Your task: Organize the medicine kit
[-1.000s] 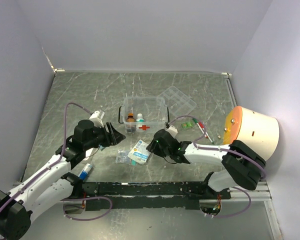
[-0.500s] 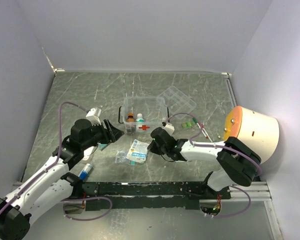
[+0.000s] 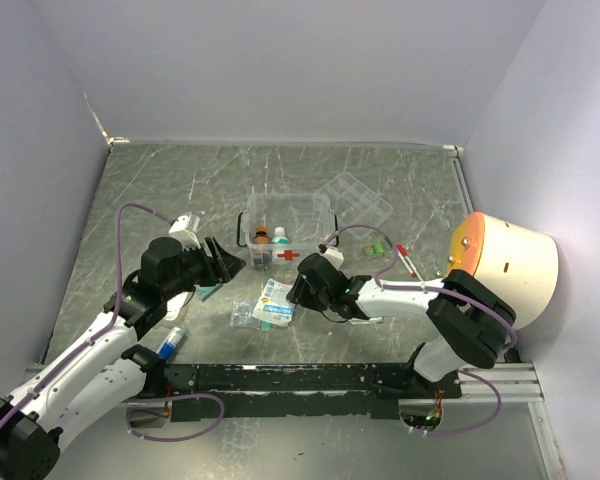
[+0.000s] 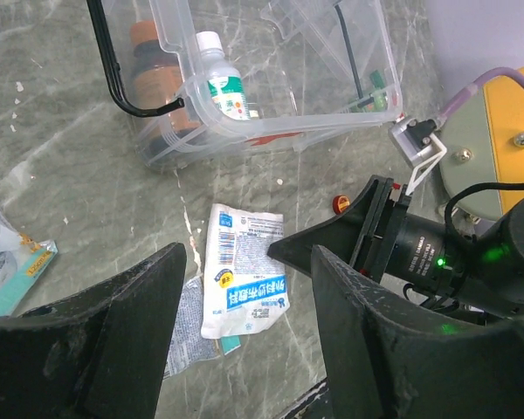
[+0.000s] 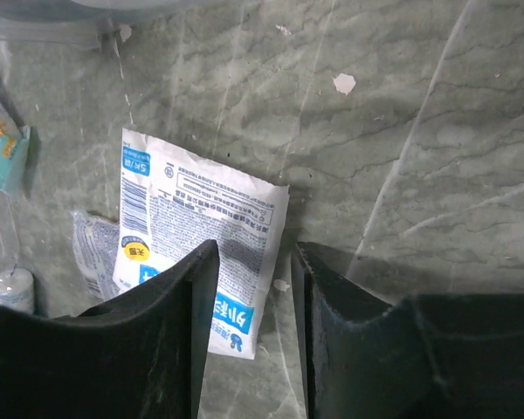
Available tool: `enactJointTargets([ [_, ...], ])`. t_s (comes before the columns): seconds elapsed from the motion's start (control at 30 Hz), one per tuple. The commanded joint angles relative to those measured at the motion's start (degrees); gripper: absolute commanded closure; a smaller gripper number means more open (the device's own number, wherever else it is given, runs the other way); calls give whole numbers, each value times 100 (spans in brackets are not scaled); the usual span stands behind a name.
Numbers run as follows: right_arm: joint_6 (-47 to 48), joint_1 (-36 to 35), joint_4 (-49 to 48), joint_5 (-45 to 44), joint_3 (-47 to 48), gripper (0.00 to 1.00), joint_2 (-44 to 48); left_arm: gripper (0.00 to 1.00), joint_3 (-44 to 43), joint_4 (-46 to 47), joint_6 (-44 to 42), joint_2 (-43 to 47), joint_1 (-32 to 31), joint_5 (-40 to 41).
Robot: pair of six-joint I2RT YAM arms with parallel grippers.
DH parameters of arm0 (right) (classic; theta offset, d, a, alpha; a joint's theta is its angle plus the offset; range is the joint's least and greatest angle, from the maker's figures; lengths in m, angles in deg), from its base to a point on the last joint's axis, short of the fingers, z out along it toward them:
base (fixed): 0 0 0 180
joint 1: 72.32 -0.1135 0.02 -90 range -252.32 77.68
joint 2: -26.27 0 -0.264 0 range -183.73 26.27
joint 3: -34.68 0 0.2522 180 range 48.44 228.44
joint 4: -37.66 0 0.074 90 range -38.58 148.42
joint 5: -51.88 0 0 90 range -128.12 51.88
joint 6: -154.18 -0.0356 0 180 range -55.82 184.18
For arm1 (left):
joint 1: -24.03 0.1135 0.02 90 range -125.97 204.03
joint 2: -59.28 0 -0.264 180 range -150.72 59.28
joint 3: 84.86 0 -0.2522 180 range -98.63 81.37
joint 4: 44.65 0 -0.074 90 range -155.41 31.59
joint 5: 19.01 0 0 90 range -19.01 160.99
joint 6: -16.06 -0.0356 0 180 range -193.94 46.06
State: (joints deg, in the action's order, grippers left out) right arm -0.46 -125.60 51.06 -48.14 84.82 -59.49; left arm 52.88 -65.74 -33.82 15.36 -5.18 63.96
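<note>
Medicine kit (image 3: 290, 232) stands open-topped on the middle of the bench (image 3: 160, 190), two bottles (image 3: 262, 238) upright in its left end. Just nearer me lies a flat white packet (image 5: 201, 236), its long axis pointing roughly toward the kit. My right hand (image 5: 253, 253) sits low at the packet's right edge, half open, the corner between its fingers but, I judge, not pinched. The kit lies straight beyond it. My left hand (image 4: 244, 257) hovers wide and empty, farther off to the left.
</note>
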Motion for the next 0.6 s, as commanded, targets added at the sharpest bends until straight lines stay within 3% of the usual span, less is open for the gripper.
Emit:
enactJointTargets([
  [0.0,-110,-23,-213,118,124,63,-219,30,-195,-112,-9,84,-39,185],
  [0.1,-91,-12,-220,-22,159,71,-289,30,-246,-200,-38,164,-40,263],
  [0.27,201,10,-263,-107,248,99,-309,30,-330,-331,-37,330,-41,366],
  [0.4,915,15,-301,-12,394,100,65,29,-492,-551,-113,484,-41,501],
  [0.57,2685,14,-435,693,602,100,791,28,-727,-791,-265,708,-41,687],
])
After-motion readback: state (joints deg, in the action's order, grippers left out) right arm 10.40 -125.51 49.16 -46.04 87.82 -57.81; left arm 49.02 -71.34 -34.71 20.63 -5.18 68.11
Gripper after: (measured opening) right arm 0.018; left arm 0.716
